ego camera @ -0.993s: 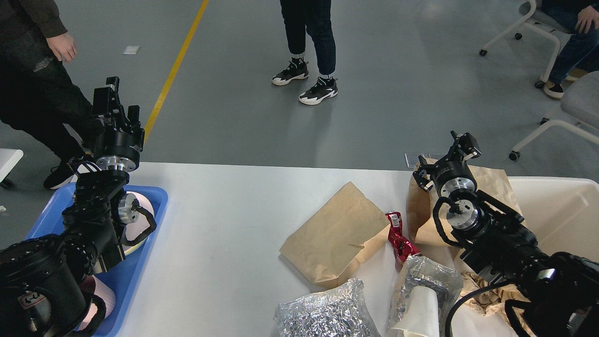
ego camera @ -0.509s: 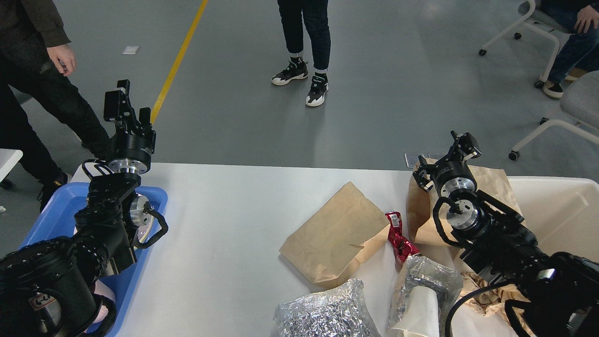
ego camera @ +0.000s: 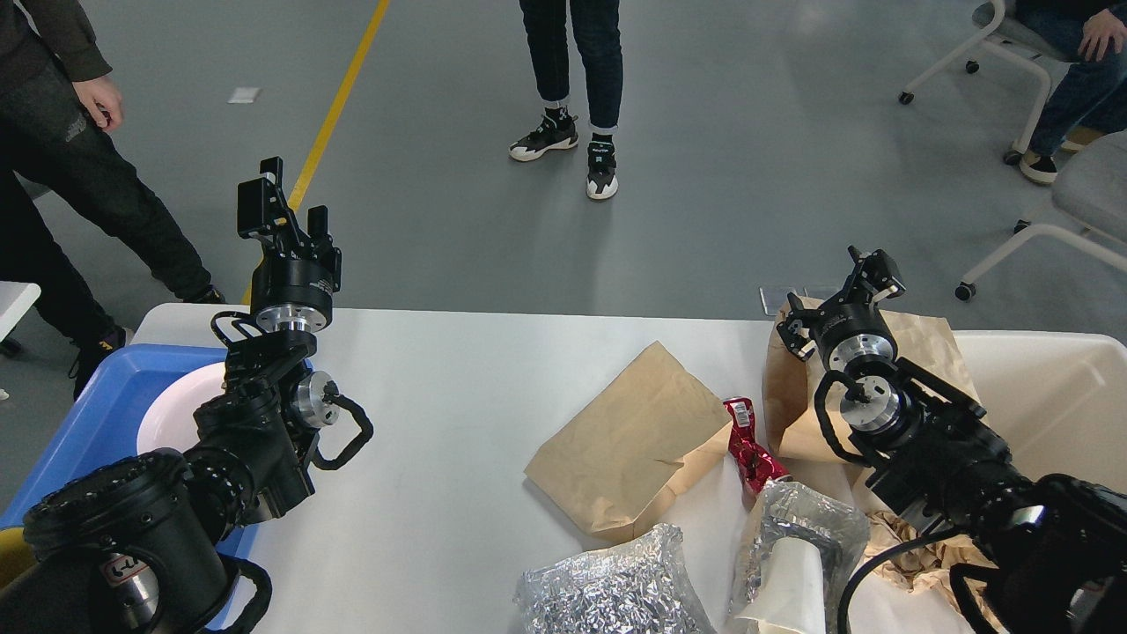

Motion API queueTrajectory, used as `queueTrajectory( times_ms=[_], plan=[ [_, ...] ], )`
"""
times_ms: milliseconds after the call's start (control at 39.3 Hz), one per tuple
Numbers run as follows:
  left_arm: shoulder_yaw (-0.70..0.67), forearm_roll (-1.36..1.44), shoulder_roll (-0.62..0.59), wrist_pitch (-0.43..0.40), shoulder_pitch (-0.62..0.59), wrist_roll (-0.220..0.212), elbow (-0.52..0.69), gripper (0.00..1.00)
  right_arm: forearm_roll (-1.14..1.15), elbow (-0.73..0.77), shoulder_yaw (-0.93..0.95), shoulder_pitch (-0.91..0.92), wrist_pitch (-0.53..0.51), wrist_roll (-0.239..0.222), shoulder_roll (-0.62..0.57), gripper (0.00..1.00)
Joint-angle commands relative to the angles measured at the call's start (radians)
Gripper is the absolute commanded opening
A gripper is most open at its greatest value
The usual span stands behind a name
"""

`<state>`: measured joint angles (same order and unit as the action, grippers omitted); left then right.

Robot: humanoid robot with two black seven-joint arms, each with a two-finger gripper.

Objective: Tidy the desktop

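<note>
The white desktop (ego camera: 440, 493) carries litter on its right half: a flat brown paper bag (ego camera: 629, 436), a red wrapper (ego camera: 750, 447), two crinkled foil bags (ego camera: 607, 588) (ego camera: 814, 519), a white paper cup (ego camera: 784, 586) and crumpled brown paper (ego camera: 916, 541). A second brown paper bag (ego camera: 929, 343) stands right behind my right gripper (ego camera: 836, 295), whose fingers are apart and hold nothing. My left gripper (ego camera: 289, 207) is raised above the desktop's far left edge, open and empty.
A blue tray (ego camera: 79, 423) at the left edge holds a white plate (ego camera: 172, 409). A cream-white bin (ego camera: 1057, 396) sits at the right. People stand on the grey floor beyond the table, and office chairs are at the far right.
My left arm has swung right, from above the blue tray to above the desktop's left edge, uncovering the plate. The right arm has not moved. The people on the floor shifted.
</note>
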<state>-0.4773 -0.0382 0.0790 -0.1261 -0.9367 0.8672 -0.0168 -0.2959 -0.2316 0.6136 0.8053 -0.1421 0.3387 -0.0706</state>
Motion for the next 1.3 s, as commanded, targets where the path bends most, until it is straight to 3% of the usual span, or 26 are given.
queueTrajectory(
  times_ms=[0, 127, 331, 509, 662, 790, 1044, 1273],
  plan=[
    [-0.041, -0.019, 0.013, -0.001, 0.004, 0.015, 0.000, 0.96, 0.000, 0.000, 0.000, 0.000, 0.001, 0.000, 0.000, 1.00],
    [-0.043, -0.026, 0.004, -0.026, 0.004, 0.012, 0.000, 0.96, 0.000, 0.000, 0.000, 0.000, -0.001, -0.001, 0.000, 1.00],
    [-0.106, -0.052, 0.002, -0.171, 0.019, 0.015, -0.002, 0.96, 0.000, 0.000, 0.000, 0.000, 0.001, 0.000, 0.000, 1.00],
    [-0.112, -0.052, 0.004, -0.213, 0.035, 0.022, -0.002, 0.96, 0.000, 0.000, 0.000, 0.000, 0.001, 0.000, 0.000, 1.00],
    [-0.171, -0.066, -0.002, -0.339, 0.050, 0.015, -0.002, 0.96, 0.000, 0.000, 0.000, 0.000, -0.001, 0.000, 0.000, 1.00],
    [-0.178, -0.066, -0.004, -0.366, 0.055, 0.012, -0.002, 0.96, 0.000, 0.000, 0.000, 0.000, 0.001, 0.000, 0.000, 1.00],
    [-0.173, -0.062, -0.008, -0.435, 0.078, -0.066, -0.002, 0.96, 0.000, 0.000, 0.000, 0.000, -0.001, 0.000, 0.000, 1.00],
    [-0.184, -0.063, -0.027, -0.440, 0.078, -0.096, -0.002, 0.96, 0.000, 0.000, 0.000, 0.000, -0.001, 0.000, 0.000, 1.00]
  ],
)
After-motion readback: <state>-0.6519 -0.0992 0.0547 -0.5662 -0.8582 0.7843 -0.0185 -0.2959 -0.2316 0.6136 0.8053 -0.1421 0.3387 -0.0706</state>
